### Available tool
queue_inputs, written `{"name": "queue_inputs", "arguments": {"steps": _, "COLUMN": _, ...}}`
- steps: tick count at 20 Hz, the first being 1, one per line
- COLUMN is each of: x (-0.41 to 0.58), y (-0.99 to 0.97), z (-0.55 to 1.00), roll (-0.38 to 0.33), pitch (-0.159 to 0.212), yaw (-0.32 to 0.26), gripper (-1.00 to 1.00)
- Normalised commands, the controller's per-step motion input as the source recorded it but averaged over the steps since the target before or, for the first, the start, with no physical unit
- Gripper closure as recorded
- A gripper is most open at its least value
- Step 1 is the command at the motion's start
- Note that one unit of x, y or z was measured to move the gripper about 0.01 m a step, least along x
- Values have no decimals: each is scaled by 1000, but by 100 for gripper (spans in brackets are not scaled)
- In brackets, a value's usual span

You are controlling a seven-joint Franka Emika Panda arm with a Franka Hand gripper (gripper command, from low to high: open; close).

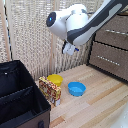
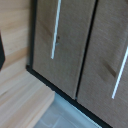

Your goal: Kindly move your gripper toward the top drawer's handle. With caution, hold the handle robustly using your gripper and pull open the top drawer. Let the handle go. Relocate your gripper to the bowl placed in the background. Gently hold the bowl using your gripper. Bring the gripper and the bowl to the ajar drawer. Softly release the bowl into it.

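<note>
My gripper (image 1: pixel 69 48), a small pale claw with bluish tips on the bulky white arm, hangs in the air above the table, well off to the exterior view's left of the dresser. It looks open and holds nothing. The upper drawer front (image 1: pixel 114 38) with its slim silver handle (image 1: pixel 116 32) is shut. The yellow bowl (image 1: pixel 55 79) sits on the table below the gripper, by the wall. The wrist view shows two shut drawer fronts, each with a silver bar: the one nearer the wooden surface (image 2: pixel 55 30) and the one farther from it (image 2: pixel 119 70).
A blue bowl (image 1: pixel 76 89) sits beside the yellow one. A patterned box (image 1: pixel 50 91) stands in front of the yellow bowl. A large black bin (image 1: pixel 17 97) fills the exterior view's lower left. A lower drawer (image 1: pixel 107 61) is shut too.
</note>
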Motion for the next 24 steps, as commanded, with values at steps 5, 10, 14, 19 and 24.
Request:
{"name": "queue_inputs", "arguments": {"steps": 5, "x": -27, "y": -628, "z": 315, "roll": -222, "pitch": 0, "yaw": 0, "gripper": -100}}
{"name": "queue_inputs", "arguments": {"steps": 10, "x": -69, "y": -742, "z": 302, "roll": -190, "pitch": -3, "yaw": 0, "gripper": -100}}
{"name": "queue_inputs", "arguments": {"steps": 14, "x": -93, "y": -846, "z": 255, "roll": -166, "pitch": -11, "yaw": 0, "gripper": -100}}
{"name": "queue_inputs", "arguments": {"steps": 19, "x": -147, "y": -773, "z": 187, "roll": -171, "pitch": -32, "yaw": 23, "gripper": -100}}
{"name": "queue_inputs", "arguments": {"steps": 24, "x": -266, "y": -581, "z": 121, "roll": -196, "pitch": -16, "yaw": 50, "gripper": -100}}
